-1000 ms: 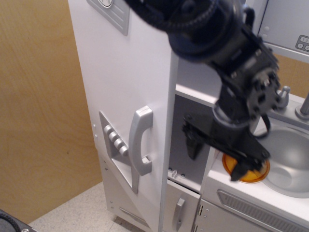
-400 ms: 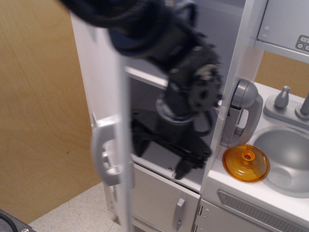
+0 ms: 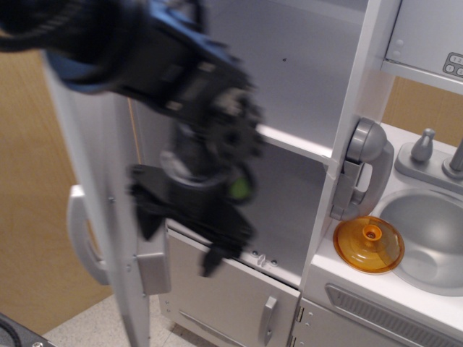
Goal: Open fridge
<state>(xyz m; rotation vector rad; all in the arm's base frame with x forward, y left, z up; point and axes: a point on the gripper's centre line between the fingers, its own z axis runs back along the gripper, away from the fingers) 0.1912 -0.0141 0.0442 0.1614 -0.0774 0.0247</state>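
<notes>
The fridge (image 3: 304, 108) fills most of the view, a tall white toy cabinet standing hard against the sink counter on its right; its large upper door (image 3: 101, 217) is swung wide out to the left, edge toward me, so the white inside and a single shelf (image 3: 293, 141) are open to view. It looks like painted board, stiff and light, and I'd judge the door turns freely on its hinges with little push, though the smooth paint would be slippery under a flat press. The natural hold is the silver bar handle (image 3: 78, 235), which now curls off the far side of the open door, or else the door's free edge. The dark robot arm (image 3: 145, 58) reaches across the opening, blurred with motion, and its black tool (image 3: 181, 224) hangs just in front of the lower part of the compartment, close beside the door's inner face; I cannot tell whether its fingers are spread or pressed together, nor whether they touch the door. Below sits the smaller lower door (image 3: 231, 303) with its short handle (image 3: 268, 318), closed. To the right are the grey sink (image 3: 434, 231) with its taps (image 3: 423, 144), a silver phone-like handset (image 3: 362, 170) mounted on the fridge's side post, and an orange lid (image 3: 369, 244) lying on the counter edge, all well clear of the door's swing
</notes>
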